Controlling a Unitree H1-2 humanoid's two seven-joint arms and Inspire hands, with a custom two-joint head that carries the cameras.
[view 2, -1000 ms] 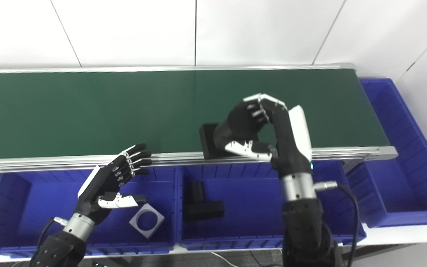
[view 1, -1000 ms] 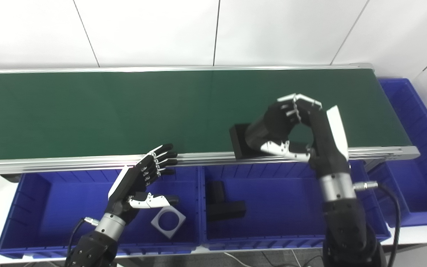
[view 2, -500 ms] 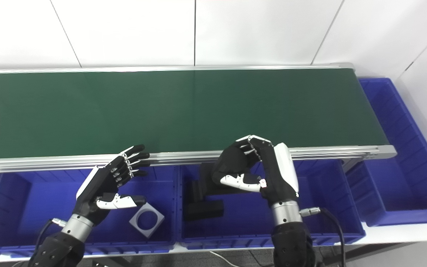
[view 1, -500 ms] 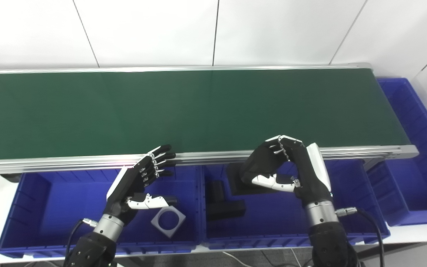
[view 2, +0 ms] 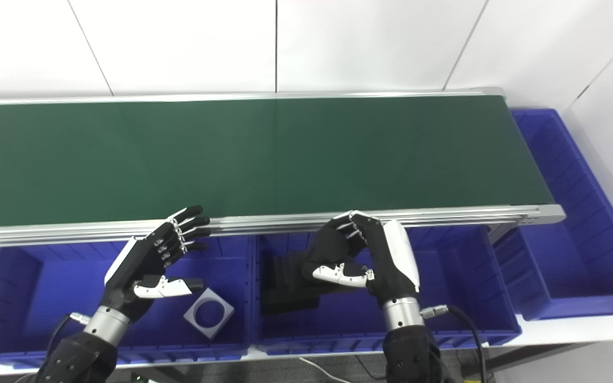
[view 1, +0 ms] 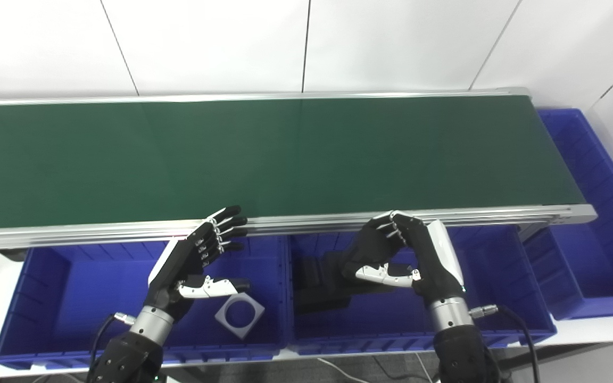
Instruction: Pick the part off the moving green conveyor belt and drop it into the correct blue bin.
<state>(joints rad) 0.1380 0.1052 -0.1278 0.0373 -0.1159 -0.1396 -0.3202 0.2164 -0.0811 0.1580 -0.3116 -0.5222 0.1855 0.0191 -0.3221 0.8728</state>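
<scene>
right hand [view 1: 399,255] curls around a black block part [view 1: 321,276] inside the middle blue plastic bin [view 1: 503,276]; left hand [view 1: 197,260] at nine o'clock hangs open, holding nothing.

A white panelled wall [view 1: 306,42] with thin dark seams stood behind everything. A grey square plate with a round hole [view 1: 239,317] lay flat on a bin floor. A black cable [view 1: 519,330] looped at lower right.

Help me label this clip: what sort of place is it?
Probably a mock factory sorting station: a long green conveyor belt with metal rails, open blue plastic bins below its near edge, plain white panel walls.
</scene>
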